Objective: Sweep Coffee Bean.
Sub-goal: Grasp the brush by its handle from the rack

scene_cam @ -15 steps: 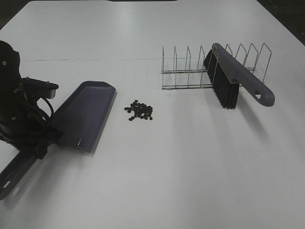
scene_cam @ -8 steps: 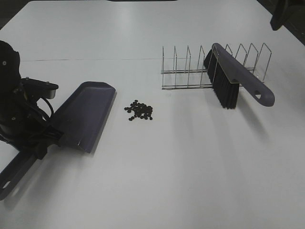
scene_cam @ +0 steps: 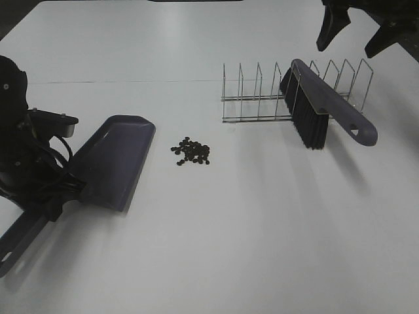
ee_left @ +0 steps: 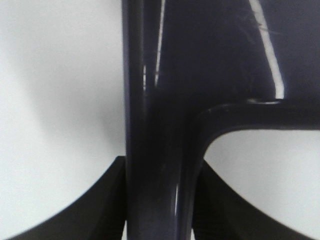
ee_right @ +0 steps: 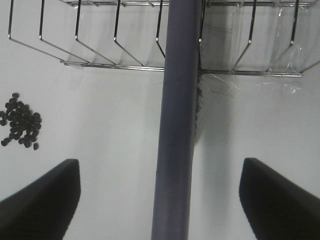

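On the white bench (scene_cam: 229,235) the coffee bean (scene_cam: 191,152) lies as a small, tight heap of dark pellets, a little left of the middle. It lies just beside the open front edge of the purple-grey dustpan (scene_cam: 118,160) but does not touch it. The dustpan lies flat on the bench with its mouth turned to the heap, and its long handle runs toward the near left corner. The left fingers (ee_left: 90,205) are pressed on the handle from both sides, close to where it joins the pan, so they pinch the dustpan. The black left arm (scene_cam: 19,150) stands over this place.

To the right of the heap, well apart from it, stands a wire rack (scene_cam: 255,98). A brush (scene_cam: 327,108) leans in one of its slots, with the black bristles down on the bench and the purple handle pointing to the near right. The right fingers (scene_cam: 329,26) are spread wide and hold nothing. They hang above the rack at the far right; in the right wrist view the brush handle lies between them, lower down.
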